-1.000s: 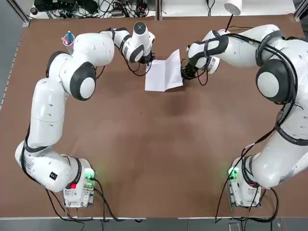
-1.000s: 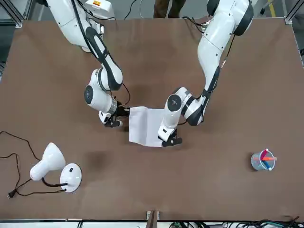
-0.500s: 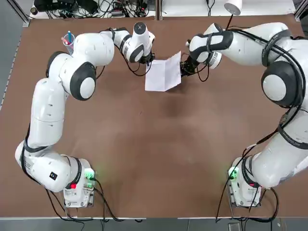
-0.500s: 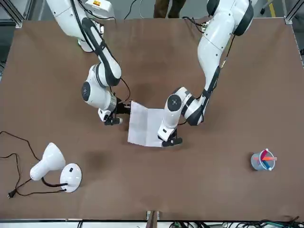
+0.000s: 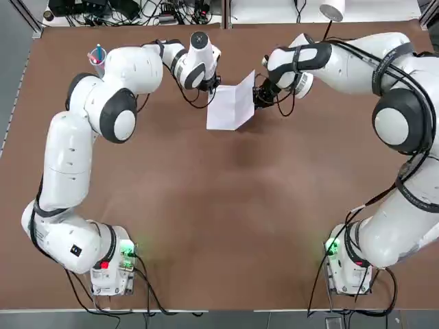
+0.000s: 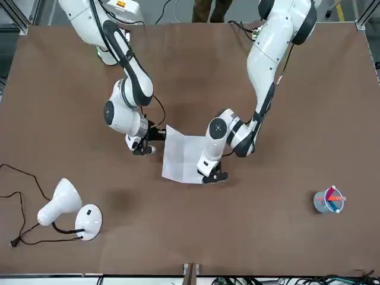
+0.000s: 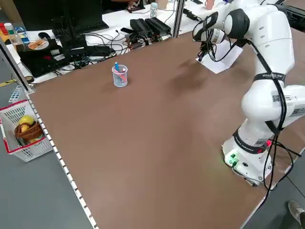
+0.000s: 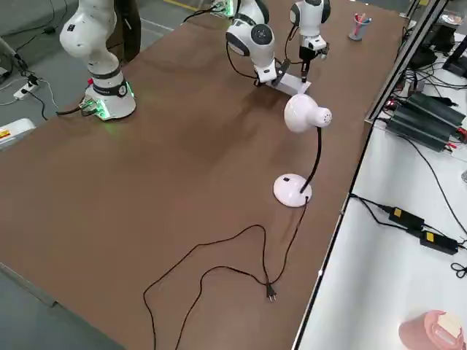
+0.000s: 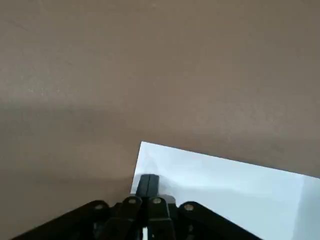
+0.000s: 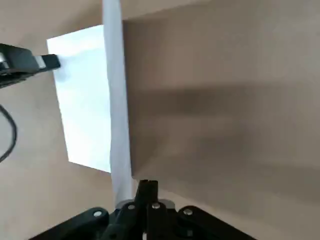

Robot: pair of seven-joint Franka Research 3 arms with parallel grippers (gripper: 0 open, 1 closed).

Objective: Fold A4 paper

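A4 paper (image 5: pixel 230 107) at far centre of table (image 5: pixel 219 205): one corner pinned by closed fingers of left gripper (image 5: pixel 214 85), opposite edge pinched and raised by right gripper (image 5: pixel 258 96), apparently for folding over

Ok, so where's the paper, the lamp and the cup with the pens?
paper (image 6: pixel 185 159), front view, middle of the sheet.
lamp (image 6: pixel 61 201), front view, on its white shade.
cup (image 6: pixel 326 201), front view, on its side wall.

1. The A4 paper (image 5: pixel 232 106) is thin, smooth, white paper.
2. The worktop (image 5: pixel 226 205) looks brown, matt and a little rough.
3. The arms (image 5: pixel 68 164) are shiny white plastic.
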